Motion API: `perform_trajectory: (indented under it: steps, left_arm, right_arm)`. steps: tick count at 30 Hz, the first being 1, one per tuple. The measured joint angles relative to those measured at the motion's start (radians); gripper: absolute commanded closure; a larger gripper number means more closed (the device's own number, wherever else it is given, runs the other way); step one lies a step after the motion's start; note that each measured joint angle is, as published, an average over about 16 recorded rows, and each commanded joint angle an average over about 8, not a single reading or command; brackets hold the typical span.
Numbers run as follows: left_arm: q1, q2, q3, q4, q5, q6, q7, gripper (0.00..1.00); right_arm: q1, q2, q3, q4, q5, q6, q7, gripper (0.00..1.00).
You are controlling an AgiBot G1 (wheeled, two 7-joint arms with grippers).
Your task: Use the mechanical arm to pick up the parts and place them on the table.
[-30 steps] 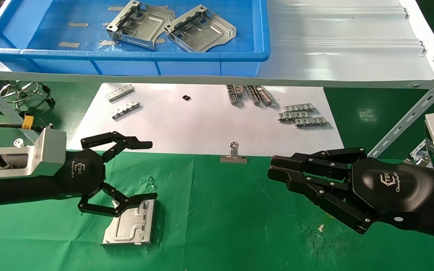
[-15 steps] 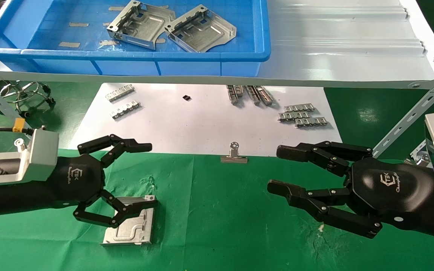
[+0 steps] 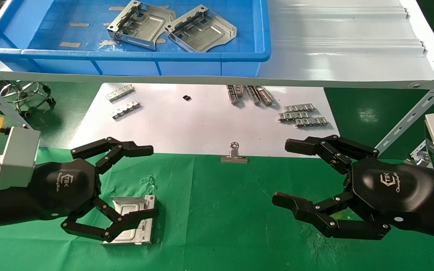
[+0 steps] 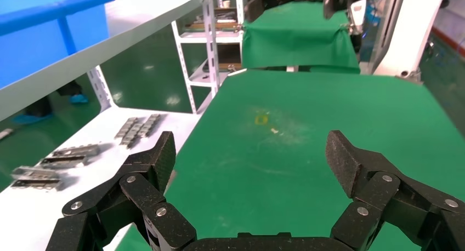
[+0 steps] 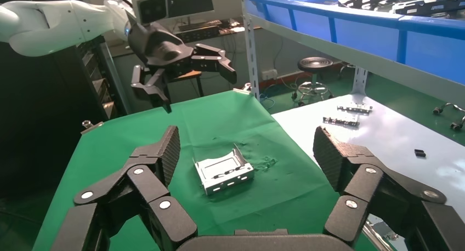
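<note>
On the left side of the green tabletop [image 3: 217, 226], one part [image 3: 132, 220] is being left lying flat, while the left hand [image 3: 123, 188] is being held wide open above it, gripping nothing. Farther right, the right hand [image 3: 285, 173] is likewise being kept spread and empty over bare cloth. Two more parts [image 3: 171, 26] are being kept in the blue bin [image 3: 134, 58]; the released plate is well clear of the lower finger [image 3: 126, 220] above it.
</note>
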Motion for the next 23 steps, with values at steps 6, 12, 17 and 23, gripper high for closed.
perform_trajectory:
  steps: [6, 12, 17, 23]
  left_arm:
    - [0.053, -0.023, -0.058, -0.095, -0.014, -0.012, -0.081, 0.0]
    - [0.107, -0.045, -0.116, -0.191, -0.029, -0.024, -0.162, 0.0]
    - [0.145, -0.061, -0.158, -0.259, -0.039, -0.032, -0.22, 0.0]
    - [0.17, -0.072, -0.186, -0.305, -0.046, -0.038, -0.259, 0.0]
  right_arm:
    - [0.0, 0.0, 0.0, 0.0, 0.0, 0.0, 0.0, 0.0]
    - [0.0, 0.0, 0.0, 0.0, 0.0, 0.0, 0.0, 0.0]
    - [0.0, 0.0, 0.0, 0.0, 0.0, 0.0, 0.0, 0.0]
    - [0.0, 0.0, 0.0, 0.0, 0.0, 0.0, 0.0, 0.0]
